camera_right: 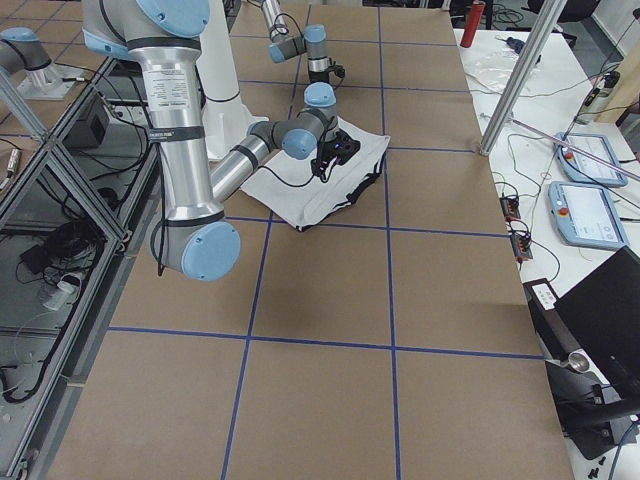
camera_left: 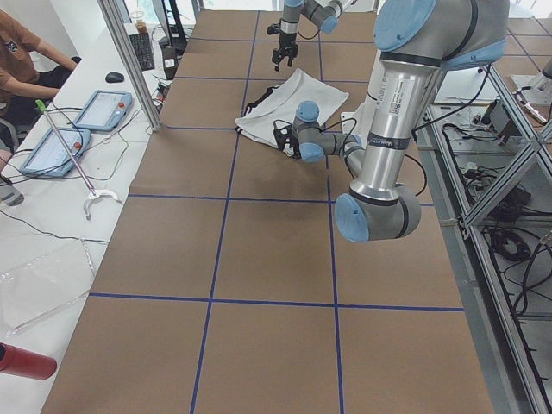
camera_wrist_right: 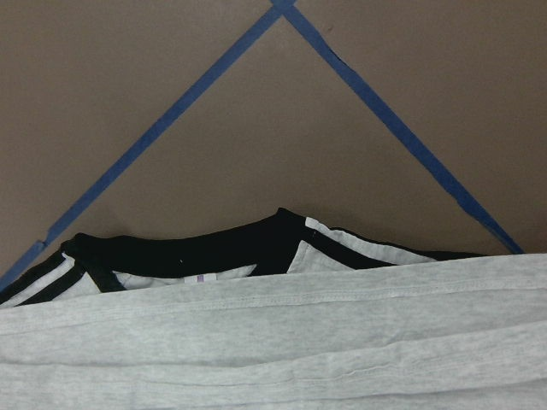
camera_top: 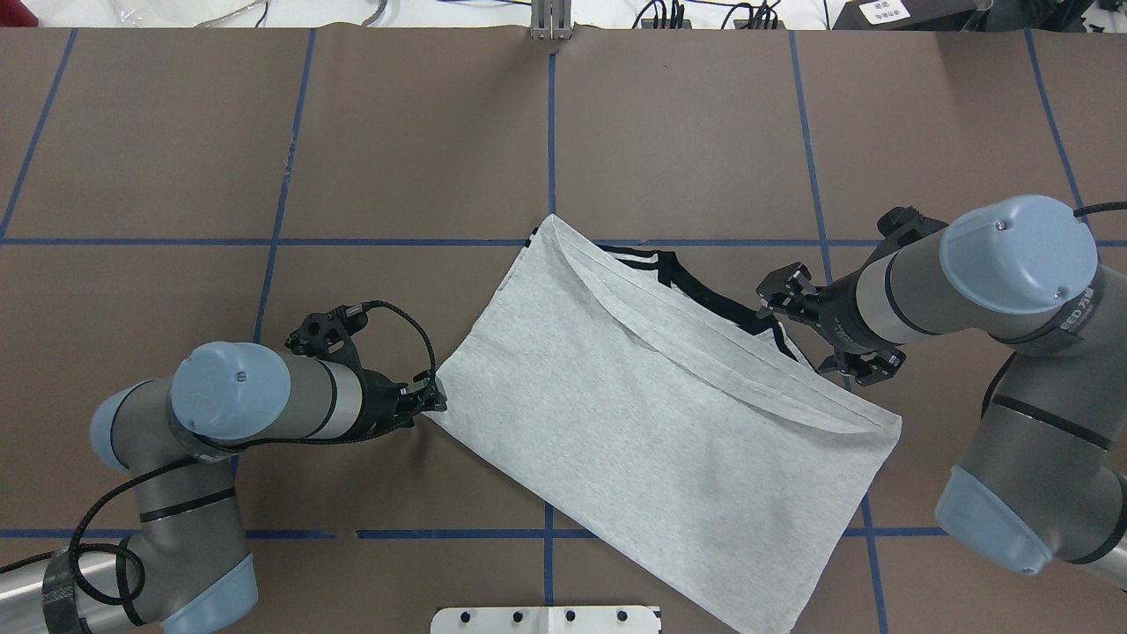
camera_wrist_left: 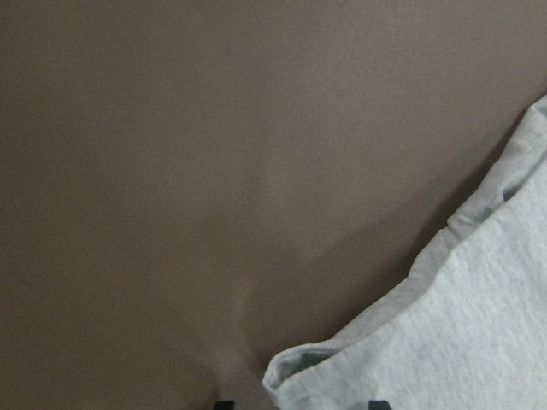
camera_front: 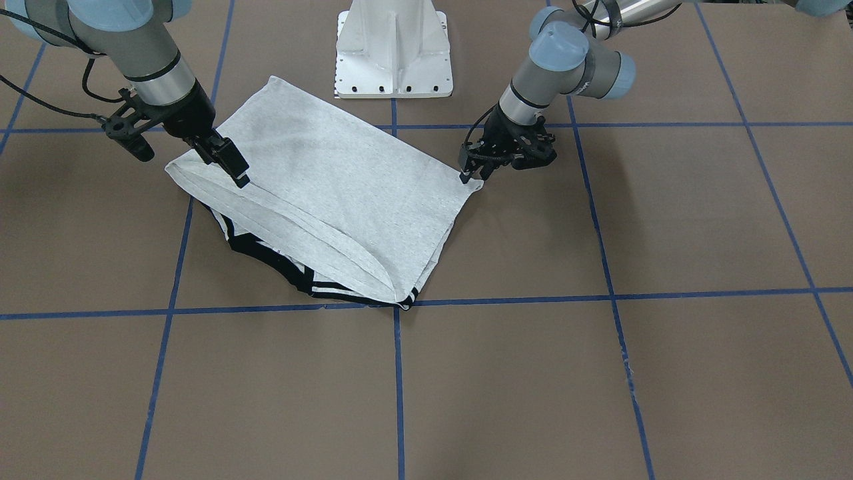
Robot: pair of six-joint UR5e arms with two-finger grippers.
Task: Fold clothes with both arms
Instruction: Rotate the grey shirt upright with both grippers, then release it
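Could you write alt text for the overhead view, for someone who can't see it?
A light grey T-shirt, folded over with black collar trim peeking out, lies askew on a brown table gridded with blue tape. The left gripper sits at one corner; the right gripper is over the folded edge.

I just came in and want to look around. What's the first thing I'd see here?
A grey T-shirt lies folded in the middle of the brown table, with its black collar peeking out on the side away from the robot. The left gripper sits at one corner of it, and the right gripper is over the edge near the collar.
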